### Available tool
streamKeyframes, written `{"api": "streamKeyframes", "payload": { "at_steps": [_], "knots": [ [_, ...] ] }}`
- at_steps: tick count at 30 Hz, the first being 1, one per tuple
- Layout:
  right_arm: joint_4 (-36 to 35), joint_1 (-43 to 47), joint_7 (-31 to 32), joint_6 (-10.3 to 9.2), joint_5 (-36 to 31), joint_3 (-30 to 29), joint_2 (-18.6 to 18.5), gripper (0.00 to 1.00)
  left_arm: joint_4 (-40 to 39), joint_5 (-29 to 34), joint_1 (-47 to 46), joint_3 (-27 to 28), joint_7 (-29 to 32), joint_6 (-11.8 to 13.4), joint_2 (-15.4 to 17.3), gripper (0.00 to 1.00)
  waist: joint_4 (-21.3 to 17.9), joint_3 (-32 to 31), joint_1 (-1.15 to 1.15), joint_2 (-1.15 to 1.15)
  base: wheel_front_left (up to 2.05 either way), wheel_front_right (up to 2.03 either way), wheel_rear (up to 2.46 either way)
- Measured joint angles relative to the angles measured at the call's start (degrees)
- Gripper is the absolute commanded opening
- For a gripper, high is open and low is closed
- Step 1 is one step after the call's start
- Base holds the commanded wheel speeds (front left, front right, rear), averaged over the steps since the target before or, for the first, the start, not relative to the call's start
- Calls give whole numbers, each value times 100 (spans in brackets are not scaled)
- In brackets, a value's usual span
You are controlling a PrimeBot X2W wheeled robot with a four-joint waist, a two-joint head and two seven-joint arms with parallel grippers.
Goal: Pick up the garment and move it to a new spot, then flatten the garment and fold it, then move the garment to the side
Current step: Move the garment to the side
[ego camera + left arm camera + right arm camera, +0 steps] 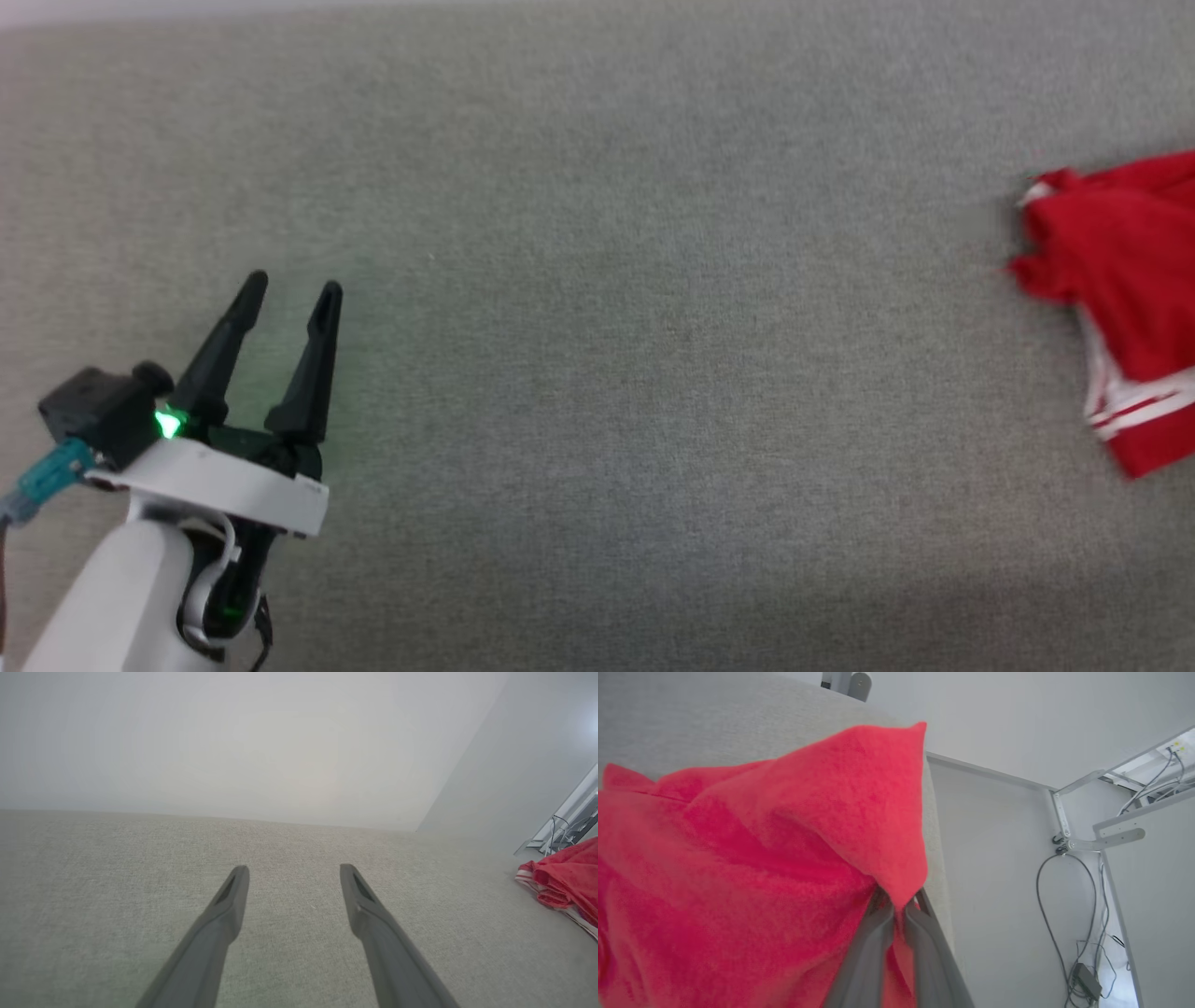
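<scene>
Fingers of the left hand [291,282] stand spread apart with nothing between them, pointing up and away over the bare grey desk [653,280] at the lower left of the head view. Its white forearm [121,597] rises from the bottom corner, and a green light [168,425] glows at the wrist. In the left wrist view the same hand [294,869] hangs low over the desk [117,858], its two dark fingers parted and aimed toward a pale wall [257,742]. The garment [1120,271] lies bunched at the far right edge of the head view, cut off by the frame and well apart from the left hand, with white stripes [1134,406] running across its lower part. The left wrist view catches it as a red heap [567,877] at the right margin. In the right wrist view the right hand [900,907] has its fingers pressed together on a fold of the garment [761,858], whose red cloth rises in a peak above the fingertips and drapes over the near side of the desk [691,718]. Cables [1064,905] hang down a white panel to the right.
</scene>
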Motion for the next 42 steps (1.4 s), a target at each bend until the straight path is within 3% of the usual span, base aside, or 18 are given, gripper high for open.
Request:
{"api": "streamKeyframes", "payload": {
  "at_steps": [6,21,22,23,24,25,32,42],
  "knots": [
    [647,-363,-341,0,-558,-506,-54,0,-2,-49,-202,-167,0,-1,123,100,-72,312,0,0,0,0,0],
    [1747,-494,-558,0,-1782,-1761,821,0,114,-141,-449,-375,1,-2,207,100,151,619,0,0,0,0,0],
    [1764,-521,-630,0,-1867,-1820,857,5,120,-141,-450,-375,1,-2,210,100,165,618,0,0,0,0,0],
    [1760,-553,-697,0,-1978,-1853,878,34,123,-141,-453,-376,1,-3,210,100,177,613,0,0,0,0,0],
    [1758,-581,-727,0,-2091,-1884,891,85,130,-141,-453,-376,1,-3,211,100,186,603,0,0,0,0,0],
    [1759,-615,-776,0,-2142,-1962,920,100,140,-141,-452,-371,1,-3,210,100,192,588,0,0,0,0,0],
    [1679,-831,-886,0,-2559,-2072,1140,100,176,-138,-366,-297,1,-3,172,100,206,391,0,0,0,0,0],
    [1277,-847,-1715,0,-2366,-1675,1605,100,165,-87,110,92,0,-3,60,100,222,-169,0,0,0,0,0]
  ]
}}
